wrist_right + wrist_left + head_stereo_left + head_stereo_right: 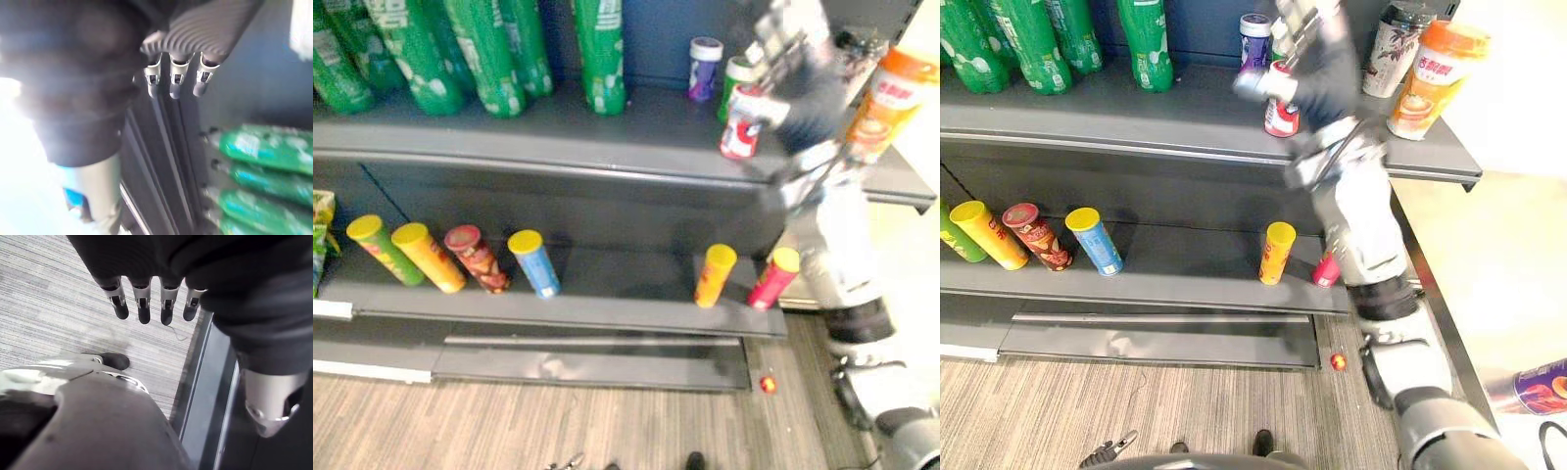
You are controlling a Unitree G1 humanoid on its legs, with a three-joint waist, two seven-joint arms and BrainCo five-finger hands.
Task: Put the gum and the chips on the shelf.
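1. Right hand (176, 84) up at the upper shelf (1087, 113), fingers straight and loose in its own wrist view, nothing wrapped in them. Reads as released.
2. Red-and-white gum jar (1281, 106) upright near the front edge of that shelf, right under the hand and just beside a green jar (1254, 39). Thumb-to-lid contact: impossible to tell, too blurred.
3. Left hand (144, 308) hanging over the floor (49, 298), fingers relaxed, empty.
4. Chips: tall cans leaning along the lower shelf (1185, 264), among them an orange can (1278, 253) and a blue can (1095, 241). Also a dark can (1540, 385) lying at the lower right edge of the right eye view, well apart from the shelf. Probably the one yet to go up, but just a guess.
5. Handling guess for the gum jar: small, light, hard plastic, smooth sides, so a bit slippery. Best pinched round the body just below the lid.
6. Handling guess for a chips can: light, thin tube, easy to dent or tip. Best wrapped round mid-body with a gentle squeeze, then set down upright.
7. Labels: some large print readable, otherwise only colour blocks and smeared print.
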